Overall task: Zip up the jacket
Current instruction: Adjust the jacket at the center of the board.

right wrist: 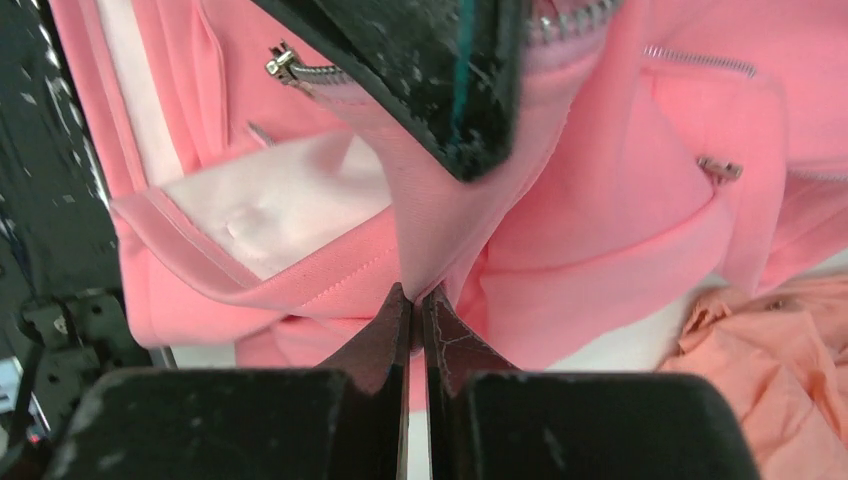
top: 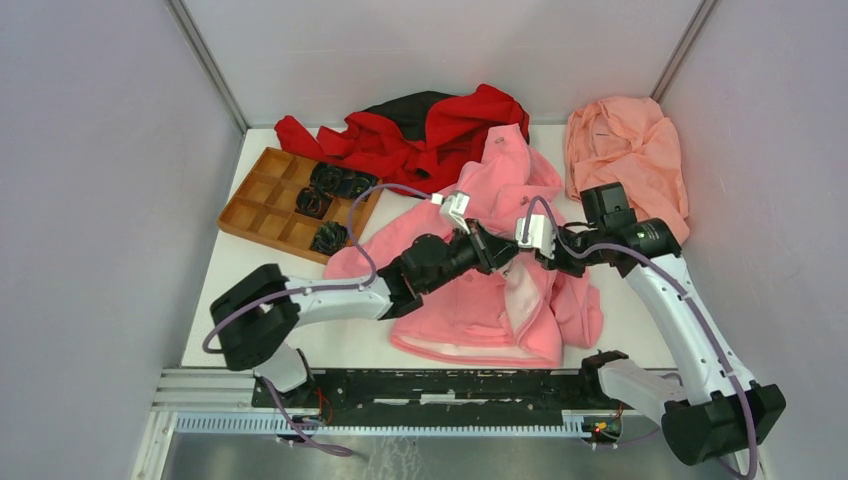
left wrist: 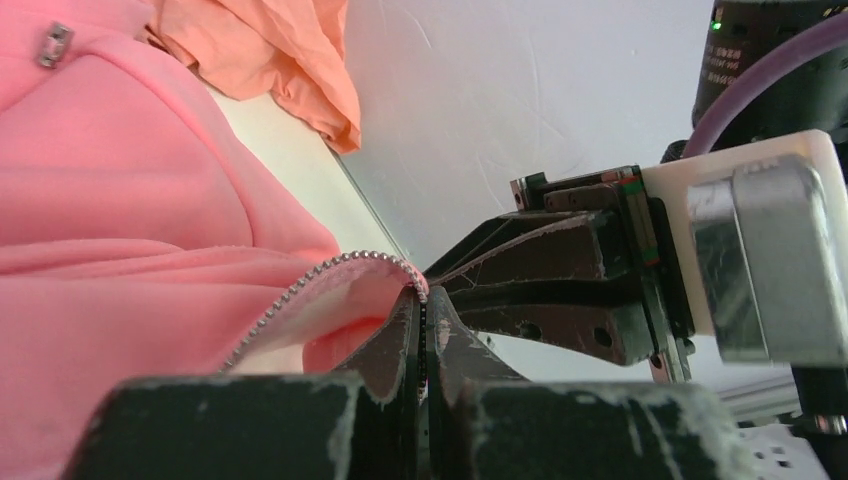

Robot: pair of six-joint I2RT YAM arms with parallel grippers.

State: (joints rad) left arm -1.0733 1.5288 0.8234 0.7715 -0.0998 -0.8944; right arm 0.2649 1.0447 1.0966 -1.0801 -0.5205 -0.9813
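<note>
Left fingers [left wrist: 398, 335] pinched the zipper edge [left wrist: 322, 273] of the jacket [top: 478, 300], right fingers [right wrist: 385, 338] pinched fabric just beside, probably to pull it taut for zipping.

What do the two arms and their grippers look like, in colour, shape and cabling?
The left arm and right arm have white links between bulky black joints, each with a looping purple cable. The left gripper and right gripper have dark, scuffed, wedge-shaped fingers on a white block.
</note>
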